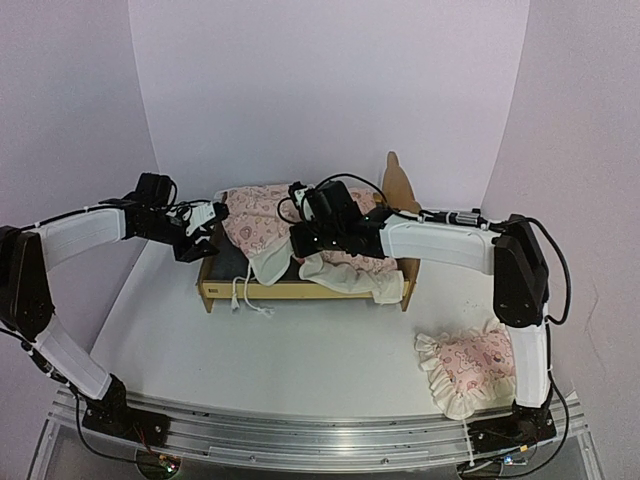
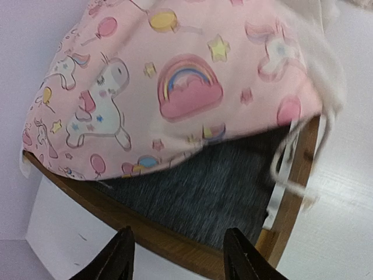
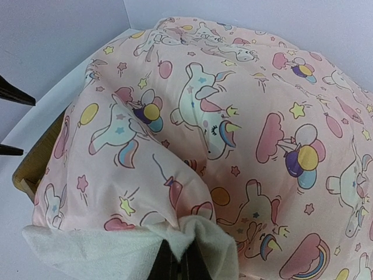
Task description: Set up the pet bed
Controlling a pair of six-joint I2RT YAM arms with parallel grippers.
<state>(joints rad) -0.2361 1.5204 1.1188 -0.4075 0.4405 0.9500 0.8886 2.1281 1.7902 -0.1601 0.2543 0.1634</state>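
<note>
Right pincer [image 3: 180,265], pinching the cushion [image 3: 233,116], should pull it flat over the bed [image 2: 175,242] ahead of the gaping, empty left pincer [image 2: 178,256]

top external: we look from high behind the near edge of the desk [image 1: 300,350], down toward the back wall [image 1: 330,80]; wide. left wrist: close, low, facing a pet bed [image 2: 169,239] corner. right wrist: very close over the pink unicorn-print cushion [image 3: 233,116]. we find cushion and bed in all three.
</note>
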